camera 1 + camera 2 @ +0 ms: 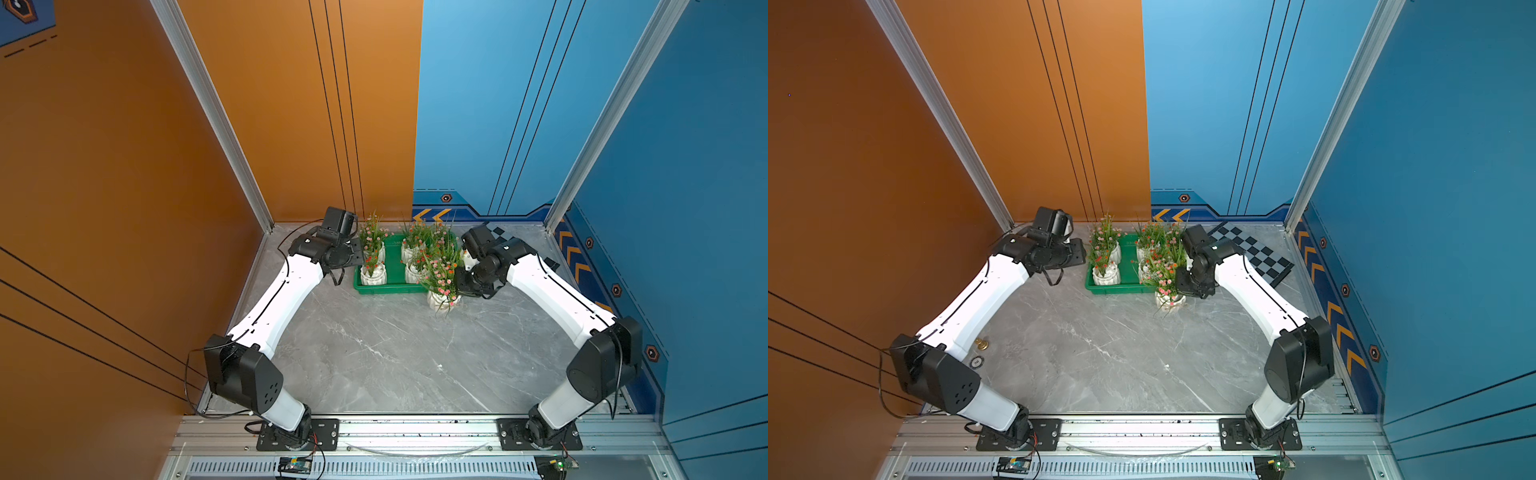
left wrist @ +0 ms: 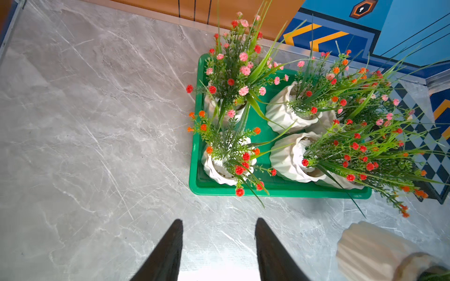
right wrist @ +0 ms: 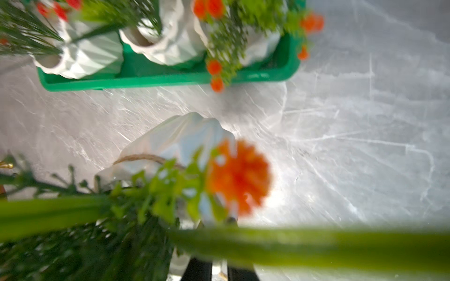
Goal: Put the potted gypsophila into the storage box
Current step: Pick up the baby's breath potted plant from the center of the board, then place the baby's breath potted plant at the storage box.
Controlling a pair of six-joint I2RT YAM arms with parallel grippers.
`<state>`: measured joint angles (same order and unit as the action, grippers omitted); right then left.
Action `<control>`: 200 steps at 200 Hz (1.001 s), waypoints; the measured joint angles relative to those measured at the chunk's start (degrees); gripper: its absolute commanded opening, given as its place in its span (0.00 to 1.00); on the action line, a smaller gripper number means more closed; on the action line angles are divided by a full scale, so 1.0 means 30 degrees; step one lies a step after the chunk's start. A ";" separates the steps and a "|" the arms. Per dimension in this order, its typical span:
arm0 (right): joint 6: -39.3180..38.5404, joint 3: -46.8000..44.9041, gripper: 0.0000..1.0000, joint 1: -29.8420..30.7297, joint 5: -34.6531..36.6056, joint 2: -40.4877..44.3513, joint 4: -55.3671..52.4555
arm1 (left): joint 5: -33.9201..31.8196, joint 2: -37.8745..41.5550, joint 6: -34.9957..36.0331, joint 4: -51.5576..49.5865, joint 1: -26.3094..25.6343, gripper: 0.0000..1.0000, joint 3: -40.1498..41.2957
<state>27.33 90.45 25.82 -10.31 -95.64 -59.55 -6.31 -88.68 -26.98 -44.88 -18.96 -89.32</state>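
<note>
Right gripper (image 1: pixel 466 288) closed tight amid sprigs of one potted gypsophila (image 1: pixel 442 301), just off the near right corner of the storage box (image 1: pixel 376 289); hold on a stem unclear. Left gripper (image 2: pixel 218 221) half spread and empty over bare tabletop (image 2: pixel 97 121) left of the box. Six more pots (image 2: pixel 285 155) inside the box.

Storage box (image 2: pixel 292 191): bright green plastic, smooth, glossy along the rim. Potted gypsophila (image 2: pixel 287 155) — pots white, ribbed, matt, chalky-looking; sprigs and flowers look plastic. One pot (image 3: pixel 175 138) carries rough fibrous twine (image 3: pixel 146 156) at its neck. Table (image 1: pixel 374 353): grey marble-patterned top, smooth, faint sheen. Frame rails (image 1: pixel 415 428): bare silvery metal, grooved, satin finish. Arm shells (image 1: pixel 274 299) — white smooth plastic, soft gloss; joint housings (image 1: pixel 249 382) matt black. Wall panels (image 1: pixel 124 166): flat, matt, orange and blue. Chequered board (image 1: pixel 1258 257): black-and-grey, dull, flat.
</note>
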 measured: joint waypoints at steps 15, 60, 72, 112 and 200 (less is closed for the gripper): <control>-0.0233 0.1778 0.05 0.0029 -0.0051 -0.1042 -0.0175 | 0.0051 0.0248 0.0044 -0.0007 0.0284 0.50 0.0226; -0.0641 0.7045 0.05 0.0474 -0.0219 -0.4335 -0.0816 | 0.0204 0.0678 0.0051 0.0015 0.1209 0.50 0.0809; -0.0670 0.8349 0.05 0.0670 -0.0350 -0.5180 -0.0984 | 0.0277 0.0758 0.0051 0.0044 0.1406 0.50 0.0918; -0.0670 1.2998 0.05 0.1341 -0.0918 -0.8371 -0.1333 | 0.0568 0.0838 0.0073 0.0044 0.1967 0.50 0.1042; 0.0860 1.6954 0.05 0.1625 -0.1909 -1.2364 -0.0058 | 0.1275 0.0852 0.0219 0.0051 0.3031 0.50 0.1596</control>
<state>29.91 141.32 30.70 -16.03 -132.73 -59.72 -2.48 -86.13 -26.33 -44.73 -9.87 -84.53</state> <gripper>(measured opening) 0.112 0.500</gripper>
